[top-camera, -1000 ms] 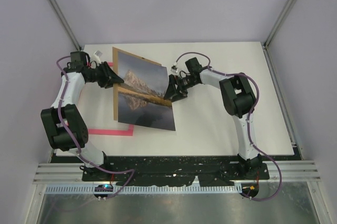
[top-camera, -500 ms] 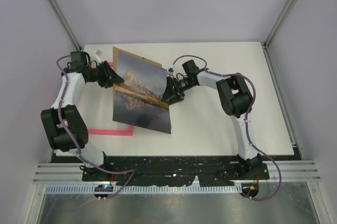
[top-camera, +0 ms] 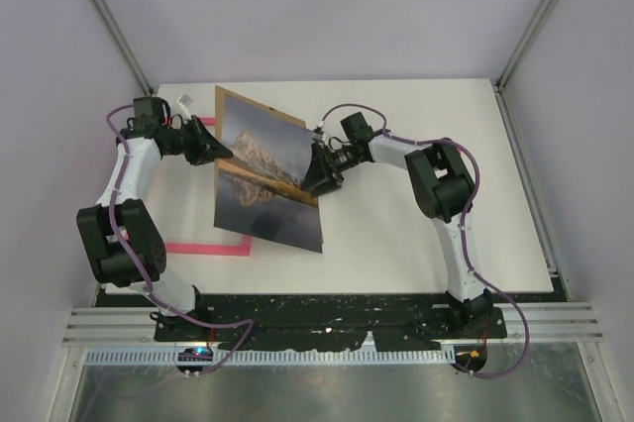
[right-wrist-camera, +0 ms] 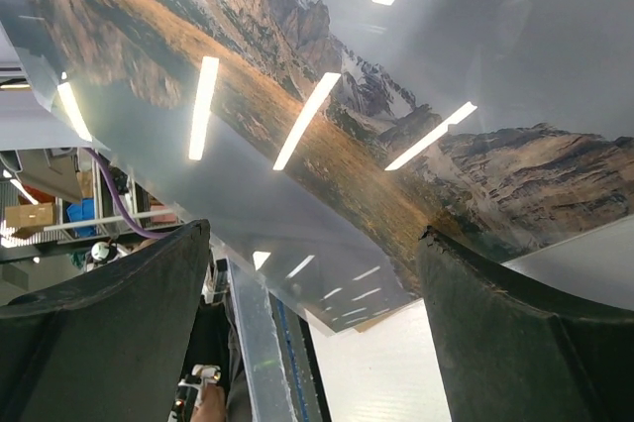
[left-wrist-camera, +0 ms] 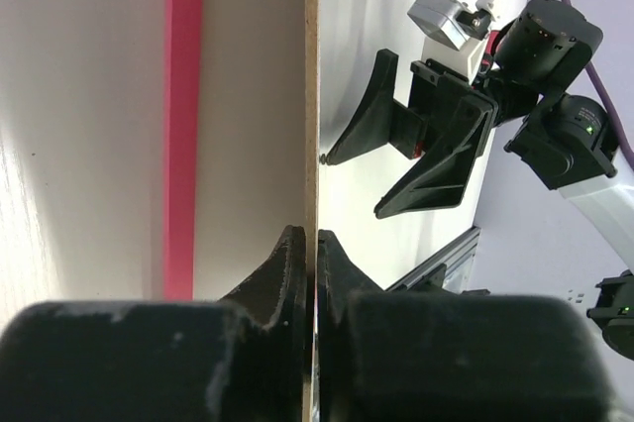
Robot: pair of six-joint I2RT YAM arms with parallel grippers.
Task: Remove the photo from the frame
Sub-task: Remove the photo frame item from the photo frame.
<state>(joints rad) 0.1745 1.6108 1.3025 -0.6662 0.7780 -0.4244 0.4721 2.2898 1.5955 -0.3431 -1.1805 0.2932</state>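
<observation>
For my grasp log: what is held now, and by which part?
The left gripper pinches the brown backing board, photo on it, at its left edge. The right gripper is open.

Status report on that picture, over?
Left gripper shut on backing board edge. Right gripper open, one tip at the photo. Both held up tilted; pink frame down on table. Nothing blocking.

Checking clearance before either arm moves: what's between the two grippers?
The photo on its brown backing board stands between the left gripper and the right gripper, seen in the top view.
</observation>
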